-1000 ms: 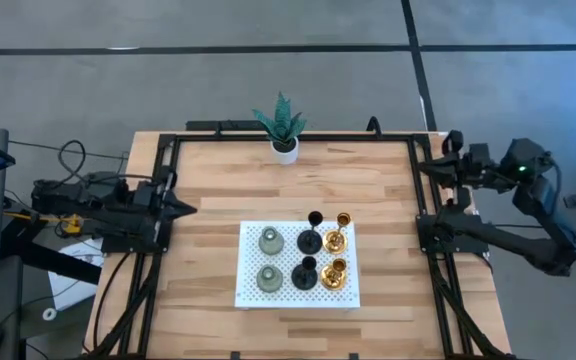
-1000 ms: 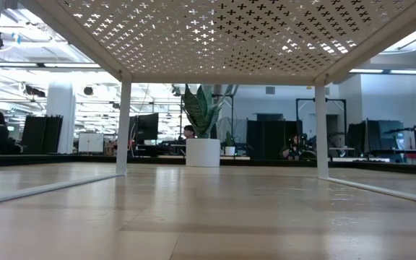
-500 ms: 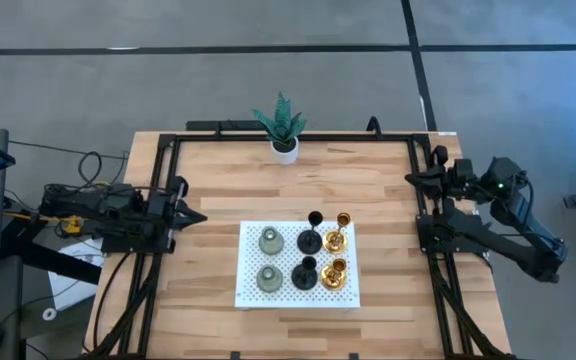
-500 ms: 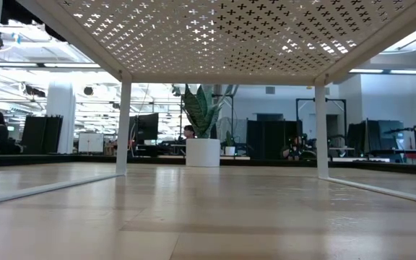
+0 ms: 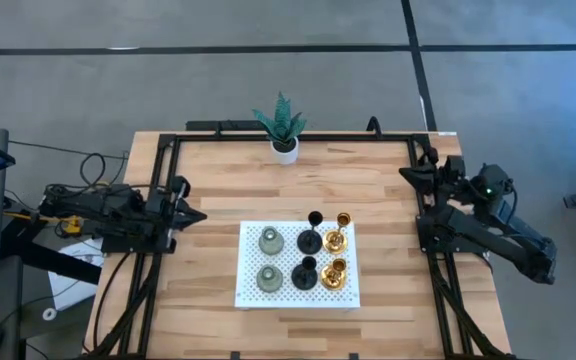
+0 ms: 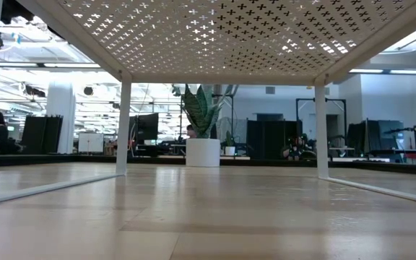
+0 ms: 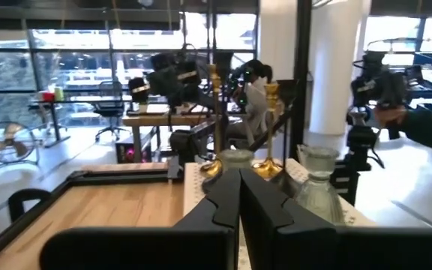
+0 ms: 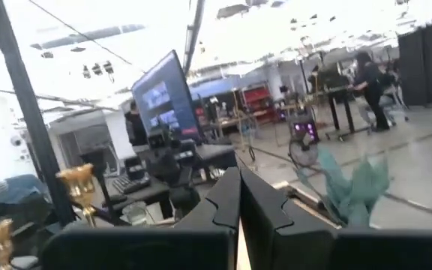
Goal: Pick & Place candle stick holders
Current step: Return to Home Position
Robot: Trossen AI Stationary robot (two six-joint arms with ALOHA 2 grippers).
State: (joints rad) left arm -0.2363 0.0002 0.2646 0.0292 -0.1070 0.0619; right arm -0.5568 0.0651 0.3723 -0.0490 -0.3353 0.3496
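Note:
Six candle stick holders stand by their bases on a white perforated stand in the table's middle. Two are grey-green, two black and two gold. My left gripper is shut at the table's left edge, pointing at the stand, with nothing in it. My right gripper is shut at the right edge and touches nothing. The left wrist view shows the shut fingers with gold and grey-green holders beyond them. In the right wrist view the fingers are shut too.
A green spiky plant in a white pot stands at the table's far edge, also in the low view. A black frame runs round the wooden top. The low view looks under the stand's perforated top between its legs.
My right arm has folded down at the table's right edge: its hand has sunk and rolled, the gripper staying shut. My left hand has sunk a little at the left edge, then kept still. The holders have not moved.

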